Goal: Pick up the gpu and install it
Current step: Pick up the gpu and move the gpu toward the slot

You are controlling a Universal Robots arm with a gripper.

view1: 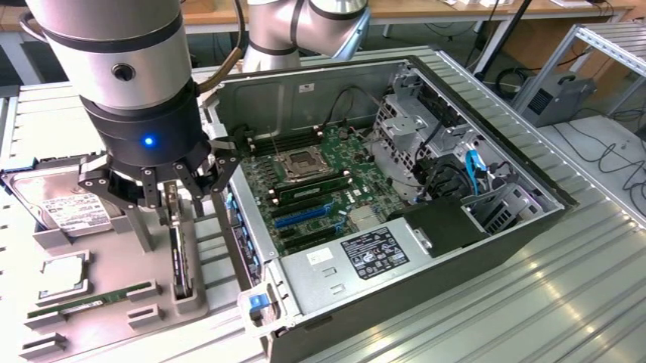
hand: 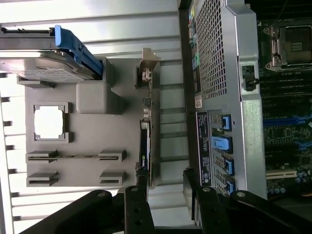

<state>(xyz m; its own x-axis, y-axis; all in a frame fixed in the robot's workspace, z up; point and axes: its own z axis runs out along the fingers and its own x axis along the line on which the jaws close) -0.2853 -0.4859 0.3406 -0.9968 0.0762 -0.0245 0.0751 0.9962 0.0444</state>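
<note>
The ribbed metal table [view1: 576,249] carries everything. On it, toward the exterior view's right, the open computer case [view1: 454,291] lies on its side with the green motherboard [view1: 323,178] facing up, and the expansion slots near the case's rear wall have no card in them. Just beside the case, toward the exterior view's left, sits a grey parts tray [view1: 111,261]. My gripper [view1: 180,193] hangs over the edge of that tray nearest the case. Its jaws are partly open and hold nothing. The hard drive [view1: 71,208] rests in the tray's far corner, its white label up. The gpu [view1: 180,261] stands on its long edge in a narrow slot along the tray's case-side edge, directly under my gripper. In the wrist view the gpu's [hand: 146,122] silver bracket [hand: 146,68] is at the end away from me, and the card runs closer to one finger [hand: 139,195] than to the other. I cannot tell whether that finger touches it. A square CPU [view1: 63,274] lies flat in its pocket, and a slim green RAM stick [view1: 86,302] lies in a slot just beside it.
</note>
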